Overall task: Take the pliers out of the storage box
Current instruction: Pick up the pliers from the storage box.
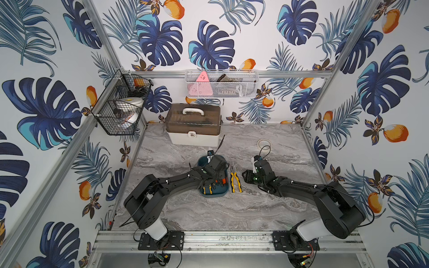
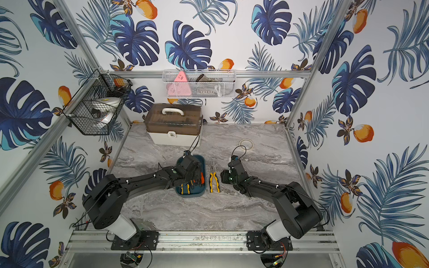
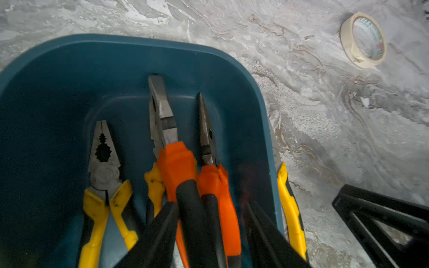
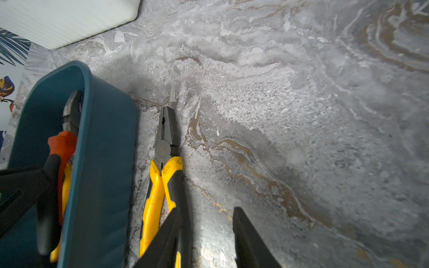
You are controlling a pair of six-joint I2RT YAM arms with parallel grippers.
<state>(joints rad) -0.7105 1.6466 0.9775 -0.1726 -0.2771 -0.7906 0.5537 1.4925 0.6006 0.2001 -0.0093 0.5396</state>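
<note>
Left gripper [image 3: 211,203] seemingly straddles orange-handled pliers [image 3: 176,167] in teal storage box [image 3: 69,69].

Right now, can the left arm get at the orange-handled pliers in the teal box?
Probably yes: the left arm holds its jaws open astride the orange-handled pliers in the teal box; nothing covers them.
</note>
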